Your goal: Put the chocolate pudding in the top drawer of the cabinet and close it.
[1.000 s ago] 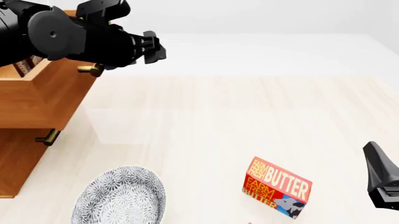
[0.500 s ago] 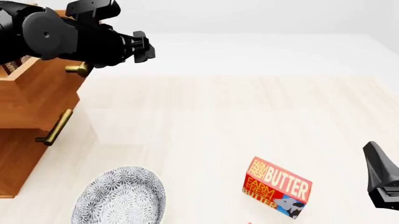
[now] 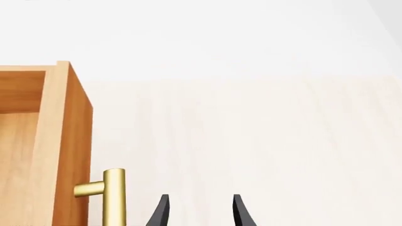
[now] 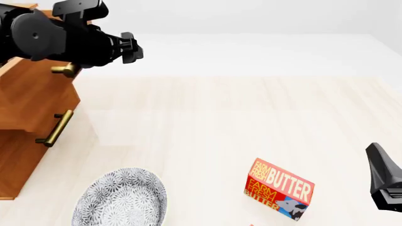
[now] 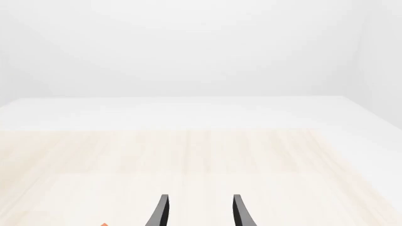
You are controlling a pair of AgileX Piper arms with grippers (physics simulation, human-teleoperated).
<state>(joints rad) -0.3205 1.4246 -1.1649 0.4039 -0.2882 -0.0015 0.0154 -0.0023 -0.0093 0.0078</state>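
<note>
Wooden top drawer point(image 3: 56, 155) interior mostly cropped, pudding unseen.

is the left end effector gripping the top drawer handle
No: in the left wrist view the open fingers of the left end effector sit beside the brass handle, with nothing between them.

Glossy black left arm point(image 4: 50, 40) built from rounded cylindrical housings, small round screw recess on one side, blocky bracket on top. Thin, tapered black fingers point(image 3: 159, 214), slightly curved. Right arm point(image 4: 384, 181) likewise black, angular wedge-shaped casing.
</note>
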